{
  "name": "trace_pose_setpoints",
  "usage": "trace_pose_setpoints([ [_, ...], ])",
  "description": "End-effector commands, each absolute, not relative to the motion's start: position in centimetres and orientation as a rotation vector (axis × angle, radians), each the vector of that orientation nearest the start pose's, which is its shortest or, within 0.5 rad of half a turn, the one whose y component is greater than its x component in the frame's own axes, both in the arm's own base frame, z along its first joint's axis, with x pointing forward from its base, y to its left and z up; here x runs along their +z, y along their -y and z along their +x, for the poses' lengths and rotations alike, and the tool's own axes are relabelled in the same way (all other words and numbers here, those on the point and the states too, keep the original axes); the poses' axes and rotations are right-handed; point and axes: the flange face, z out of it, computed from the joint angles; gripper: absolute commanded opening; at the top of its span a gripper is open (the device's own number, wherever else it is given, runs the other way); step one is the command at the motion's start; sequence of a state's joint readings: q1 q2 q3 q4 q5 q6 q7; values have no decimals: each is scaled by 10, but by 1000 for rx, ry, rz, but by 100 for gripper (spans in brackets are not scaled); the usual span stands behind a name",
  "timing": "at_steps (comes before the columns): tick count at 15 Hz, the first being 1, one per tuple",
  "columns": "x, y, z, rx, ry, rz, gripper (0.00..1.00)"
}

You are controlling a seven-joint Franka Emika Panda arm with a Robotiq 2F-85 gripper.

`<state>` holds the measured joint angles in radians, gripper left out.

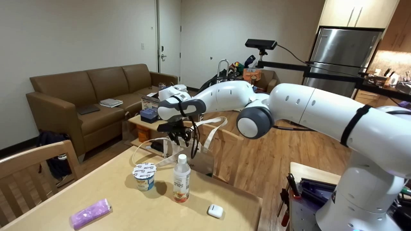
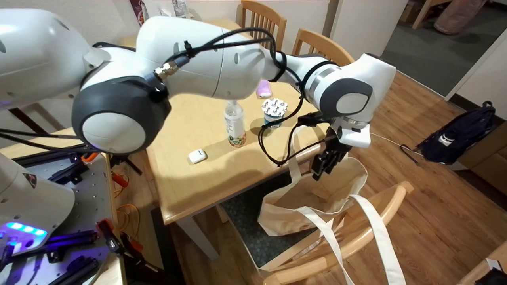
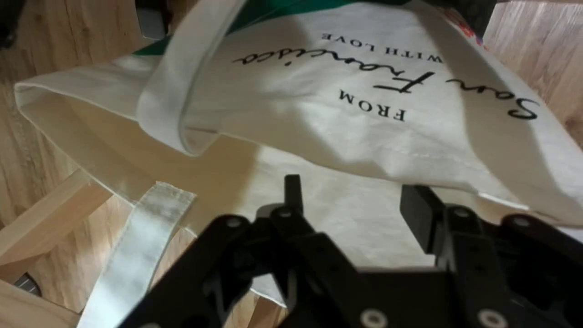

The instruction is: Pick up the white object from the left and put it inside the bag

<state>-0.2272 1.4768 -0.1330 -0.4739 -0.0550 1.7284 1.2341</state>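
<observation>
Both exterior views are showing the table standing beside the gaping bag; over that bag the gripper is hovering, jaws standing wide apart! Well away from the bag, a flat white case is lying (the white object is sitting on the table).

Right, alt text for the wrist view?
An open, empty black tool hangs over the mouth of a cream cloth bag. The bag's lettering, upside down here, reads "From San Francisco With Love". Handles and wooden floor show at left.
</observation>
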Motion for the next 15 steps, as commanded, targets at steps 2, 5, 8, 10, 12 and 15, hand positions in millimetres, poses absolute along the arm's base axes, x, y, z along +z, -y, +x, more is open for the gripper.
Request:
trace_pose_setpoints([
  [2, 106, 225, 743, 250, -2102, -2530, 97],
  [5, 132, 239, 748, 199, -1975, -2574, 100],
  [8, 170, 255, 756, 90, -1773, -2679, 100],
  [10, 195, 249, 763, 34, -1631, -2780, 100],
  [12, 218, 230, 773, -8, -1480, -2857, 100],
  [15, 243, 194, 786, -62, -1249, -2957, 100],
])
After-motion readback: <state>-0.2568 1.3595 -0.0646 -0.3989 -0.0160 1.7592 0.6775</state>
